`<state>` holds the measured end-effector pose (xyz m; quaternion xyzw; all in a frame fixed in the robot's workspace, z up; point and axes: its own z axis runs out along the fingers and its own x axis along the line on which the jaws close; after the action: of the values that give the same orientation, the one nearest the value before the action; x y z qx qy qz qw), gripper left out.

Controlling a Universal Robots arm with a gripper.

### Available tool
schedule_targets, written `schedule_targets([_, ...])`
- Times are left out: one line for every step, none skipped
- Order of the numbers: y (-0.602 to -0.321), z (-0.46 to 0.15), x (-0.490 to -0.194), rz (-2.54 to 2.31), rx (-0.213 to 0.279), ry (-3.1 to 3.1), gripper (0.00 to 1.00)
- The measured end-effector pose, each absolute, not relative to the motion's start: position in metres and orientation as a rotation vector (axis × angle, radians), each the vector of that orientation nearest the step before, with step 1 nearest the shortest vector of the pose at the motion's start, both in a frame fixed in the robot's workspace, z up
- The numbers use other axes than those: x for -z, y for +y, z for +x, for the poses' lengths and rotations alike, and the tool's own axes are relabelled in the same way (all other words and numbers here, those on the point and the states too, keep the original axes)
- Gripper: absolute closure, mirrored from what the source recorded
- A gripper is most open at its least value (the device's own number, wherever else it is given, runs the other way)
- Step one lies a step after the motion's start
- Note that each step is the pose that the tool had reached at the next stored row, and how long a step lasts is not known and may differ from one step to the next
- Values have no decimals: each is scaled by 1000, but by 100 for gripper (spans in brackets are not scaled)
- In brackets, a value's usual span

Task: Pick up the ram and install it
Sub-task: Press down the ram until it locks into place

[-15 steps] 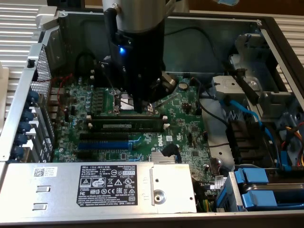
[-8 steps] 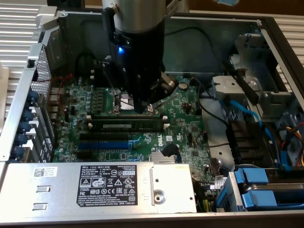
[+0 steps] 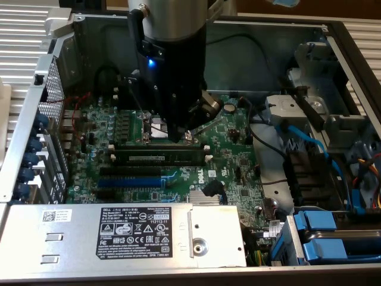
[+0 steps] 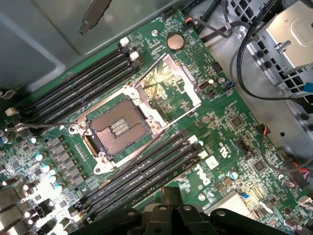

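One gripper, black, two-fingered (image 3: 174, 136), closed all the way, and I see nothing caught between its fingers. It hangs low over the middle of the green motherboard (image 3: 238, 161), tip right at the edge of the open silver CPU socket (image 3: 156, 128).

Just beside the tip, on the side away from the socket, lies the ram (image 3: 161, 158), a long thin dark-green stick with a pale label. It sits along one of the long black memory slots, between white end clips (image 3: 208, 158). I cannot tell whether it is fully seated. Beyond it is a blue slot (image 3: 128, 182), then the grey metal power supply box (image 3: 119, 232) along the motherboard's near edge.

My read on handling: the ram is light, stiff and thin, with fragile chips and contacts. I'd grip the long flat faces near the middle of the top edge, clear of the gold contacts. It needs straight, even pressure, since tilting could jam it or stress the slot.
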<state>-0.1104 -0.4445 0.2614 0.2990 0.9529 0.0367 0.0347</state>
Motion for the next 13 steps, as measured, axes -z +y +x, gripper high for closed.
schedule_targets([-444,-110,-261,919,-113,2929,89])
schedule_targets([-444,-109,-261,919,-113,2929,89])
schedule_targets([-444,-107,-261,920,-113,2929,89])
schedule_targets([-444,-103,-261,920,-113,2929,89])
schedule_targets([-445,-101,-261,920,-112,2929,89])
schedule_targets([-445,-101,-261,921,-113,2929,89])
schedule_targets([-445,-99,-260,923,-112,2930,89])
schedule_targets([-445,-98,-260,924,-111,2931,89])
schedule_targets([-446,-96,-260,925,-110,2933,89])
schedule_targets([-446,-95,-259,926,-109,2935,89])
schedule_targets([-447,-93,-258,927,-108,2937,89])
schedule_targets([-447,-93,-257,928,-107,2939,89])
schedule_targets([-447,-93,-256,928,-107,2940,89])
